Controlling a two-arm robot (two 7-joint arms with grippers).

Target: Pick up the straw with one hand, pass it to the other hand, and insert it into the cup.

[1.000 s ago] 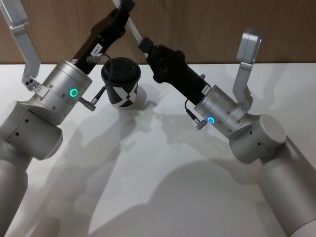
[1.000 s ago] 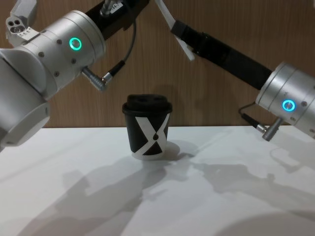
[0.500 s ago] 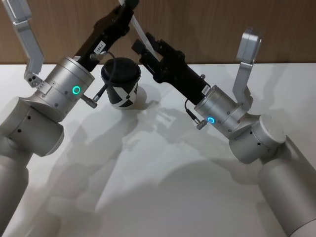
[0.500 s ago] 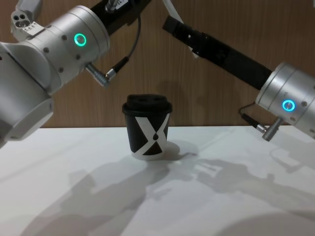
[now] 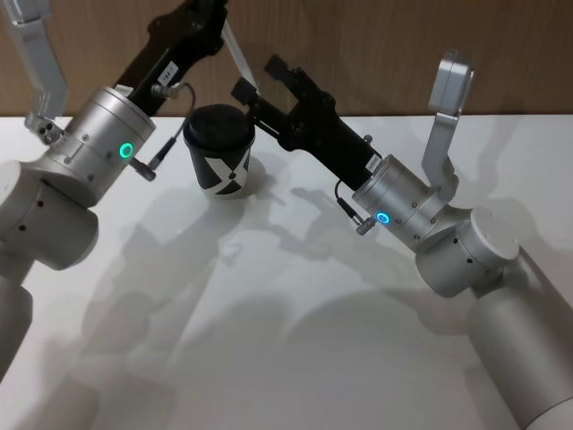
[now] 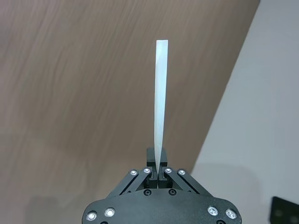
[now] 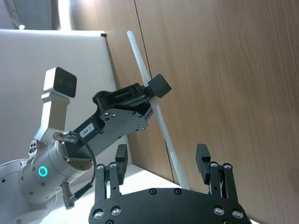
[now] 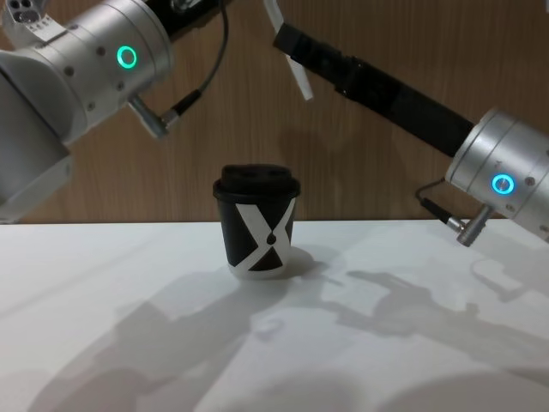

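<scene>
The thin white straw (image 6: 160, 102) is pinched partway along its length in my left gripper (image 6: 158, 168), which is shut on it. That gripper (image 7: 152, 91) is raised high against the wood wall, above and behind the cup. The straw (image 5: 237, 54) slants down from it toward my right gripper (image 5: 260, 76). The right gripper (image 7: 162, 156) is open, one finger on each side of the straw (image 7: 140, 60) without touching it. The black lidded cup (image 5: 219, 143) with its white X mark (image 8: 262, 240) stands upright on the table below both grippers. The straw's lower end (image 8: 296, 73) hangs well above the lid.
The white table (image 5: 269, 313) stretches open in front of the cup. A wood-panel wall (image 8: 360, 154) rises right behind it. Both silver arms lean in over the table from the left and right.
My right gripper's fingers have spread apart around the straw. The left arm has lifted up and to the left, carrying the straw with it. The cup has not moved.
</scene>
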